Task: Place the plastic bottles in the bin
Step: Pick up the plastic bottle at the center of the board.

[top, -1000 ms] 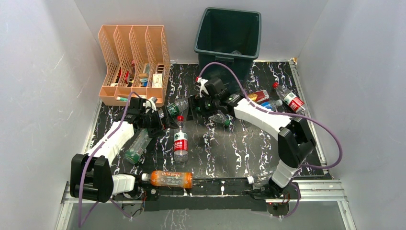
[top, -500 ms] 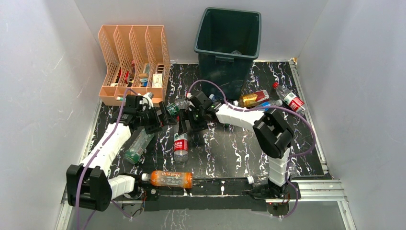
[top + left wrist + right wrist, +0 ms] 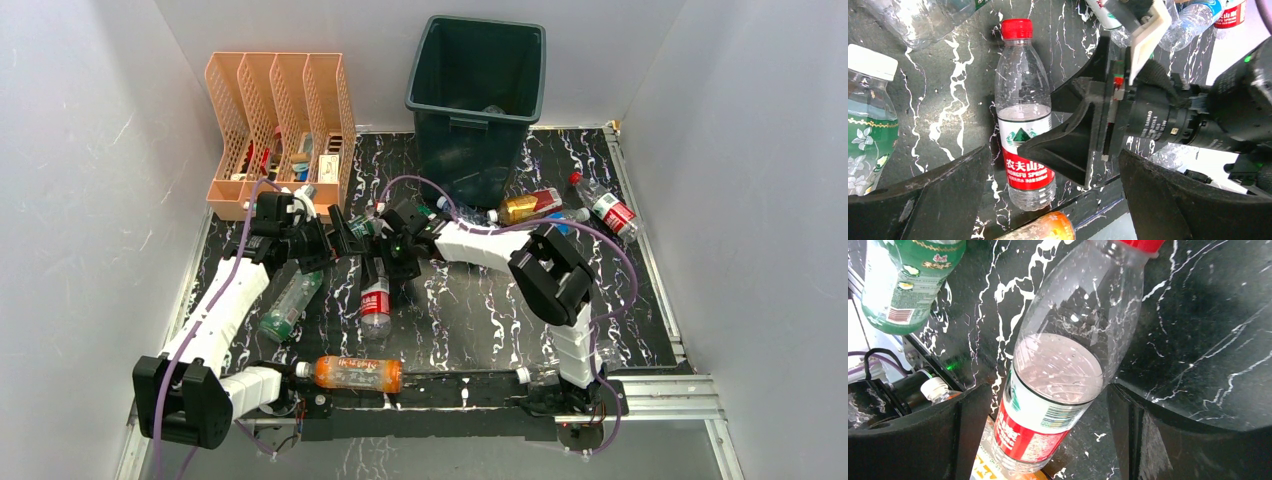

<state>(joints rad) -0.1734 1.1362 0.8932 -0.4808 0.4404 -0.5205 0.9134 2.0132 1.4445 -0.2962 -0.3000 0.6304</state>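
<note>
Nearest the arm bases, an orange bottle (image 3: 357, 372) lies on its side along the front edge of the black marbled mat (image 3: 480, 310). Further in, a green-label bottle (image 3: 288, 305) lies beneath the left arm, and a red-label bottle (image 3: 376, 300) lies flat near the mat centre with its red cap pointing away. The right gripper (image 3: 1045, 405) is positioned over this bottle with its jaws spread wide, one finger on each side of the body; contact cannot be confirmed. The left gripper (image 3: 1054, 160) hangs just beside it, jaws likewise wide and holding nothing, with the red-label bottle and the right gripper both framed between its fingers. Beyond, several bottles lie to the right, including a yellow one (image 3: 530, 205) and a red-capped one (image 3: 608, 212). The bin (image 3: 470, 130) stands upright at the far edge. A peach file organizer (image 3: 280, 100) occupies the far left corner.
</note>
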